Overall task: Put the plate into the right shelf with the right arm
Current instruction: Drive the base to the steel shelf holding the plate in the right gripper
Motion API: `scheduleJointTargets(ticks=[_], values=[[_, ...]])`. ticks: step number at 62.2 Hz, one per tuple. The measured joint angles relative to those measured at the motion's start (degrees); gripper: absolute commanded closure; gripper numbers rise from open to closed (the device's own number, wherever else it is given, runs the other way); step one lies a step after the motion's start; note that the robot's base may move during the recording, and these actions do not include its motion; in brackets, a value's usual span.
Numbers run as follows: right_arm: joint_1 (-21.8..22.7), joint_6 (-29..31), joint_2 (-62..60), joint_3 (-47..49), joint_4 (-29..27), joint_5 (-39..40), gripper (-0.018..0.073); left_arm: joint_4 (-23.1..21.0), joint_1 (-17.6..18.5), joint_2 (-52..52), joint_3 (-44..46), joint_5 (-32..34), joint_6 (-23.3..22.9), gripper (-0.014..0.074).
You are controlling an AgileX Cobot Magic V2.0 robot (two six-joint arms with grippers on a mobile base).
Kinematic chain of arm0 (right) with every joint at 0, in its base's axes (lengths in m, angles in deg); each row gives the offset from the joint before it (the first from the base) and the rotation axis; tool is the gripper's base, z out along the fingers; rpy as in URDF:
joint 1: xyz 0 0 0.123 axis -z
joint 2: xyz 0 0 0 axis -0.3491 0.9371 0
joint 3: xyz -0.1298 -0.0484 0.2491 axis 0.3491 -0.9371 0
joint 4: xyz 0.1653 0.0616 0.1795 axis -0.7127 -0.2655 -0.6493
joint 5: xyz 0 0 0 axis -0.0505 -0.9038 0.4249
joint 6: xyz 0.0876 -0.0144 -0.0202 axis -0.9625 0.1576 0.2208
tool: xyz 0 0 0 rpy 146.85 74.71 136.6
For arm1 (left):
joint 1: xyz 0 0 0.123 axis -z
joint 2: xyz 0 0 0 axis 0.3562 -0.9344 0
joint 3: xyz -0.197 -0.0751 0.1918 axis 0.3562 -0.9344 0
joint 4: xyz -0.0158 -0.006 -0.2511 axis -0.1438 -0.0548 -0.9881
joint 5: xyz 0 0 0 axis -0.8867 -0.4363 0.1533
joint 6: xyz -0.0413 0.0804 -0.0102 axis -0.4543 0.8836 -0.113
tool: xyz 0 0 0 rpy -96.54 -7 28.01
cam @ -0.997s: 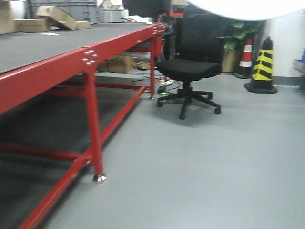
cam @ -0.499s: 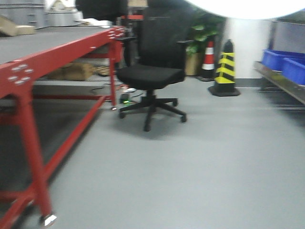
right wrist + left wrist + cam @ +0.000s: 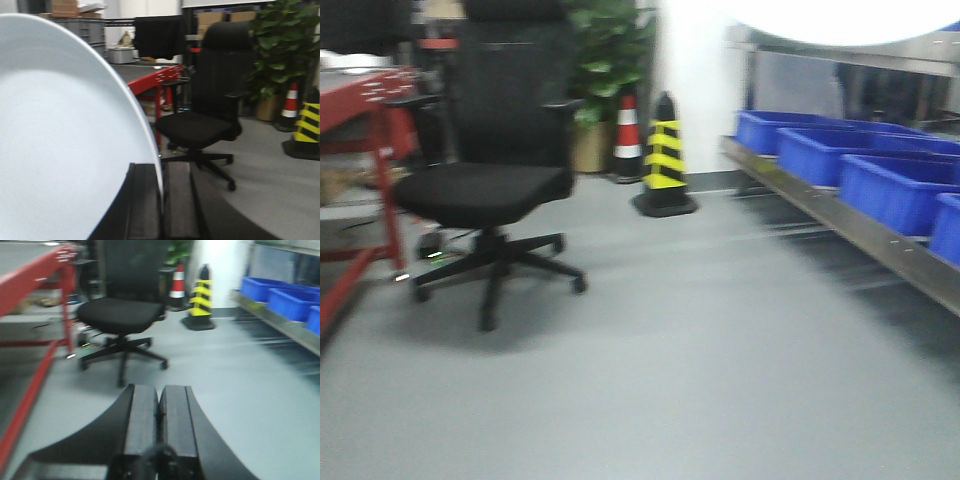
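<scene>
Swung leftward across the front view since a second ago are the red table (image 3: 365, 110) and the office chair (image 3: 490, 170), and the right shelf (image 3: 820, 213) with its blue bins (image 3: 890, 185) has been brought into sight. The plate (image 3: 60, 140) is clamped by its rim in the right gripper (image 3: 161, 170). It is stood on edge and spreads up and left from the fingers, its white arc also showing at the top of the front view. The shelf lies ahead and to the right, well apart — a further approach is judged needed, the right arm being the nearer. The left gripper (image 3: 159, 405) is pointed forward, fingers pressed together on nothing.
</scene>
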Motion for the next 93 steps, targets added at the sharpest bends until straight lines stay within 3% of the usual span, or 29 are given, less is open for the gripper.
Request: scheduleJointTargets(ticks=[93], values=[[0.0,0.0,0.0,0.0,0.0,0.0,0.0503,0.0,0.0,0.0,0.0,0.0,0.0,0.0643]])
